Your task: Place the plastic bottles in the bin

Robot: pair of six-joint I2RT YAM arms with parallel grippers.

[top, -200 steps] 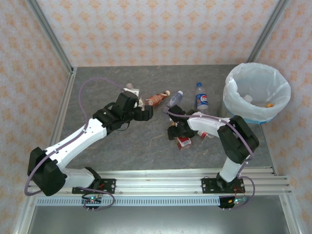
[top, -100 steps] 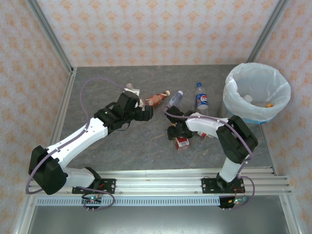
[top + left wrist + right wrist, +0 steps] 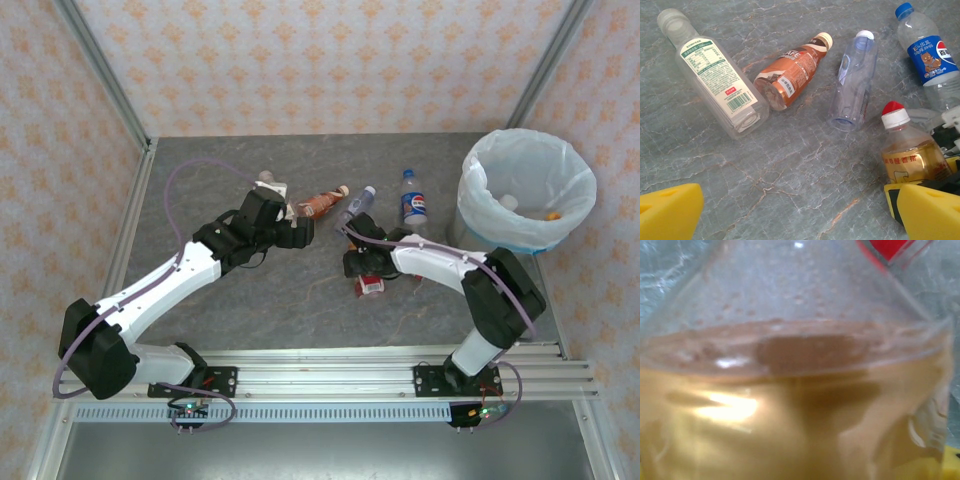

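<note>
Centre frame: right gripper (image 3: 362, 266) over a red-capped bottle (image 3: 910, 152) (grip impossible to tell); left gripper (image 3: 299, 232), left of centre, gapes wide.

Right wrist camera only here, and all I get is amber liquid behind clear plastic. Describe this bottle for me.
Observer: The left wrist view shows more of it. The amber bottle has a white cap with a red top and a yellow label with red print.
Operator: Now give me the bin's position from that bottle.
Observer: From the top view, the bin stands at the far right corner of the table, to the right of the bottle and farther from the arm bases.
</note>
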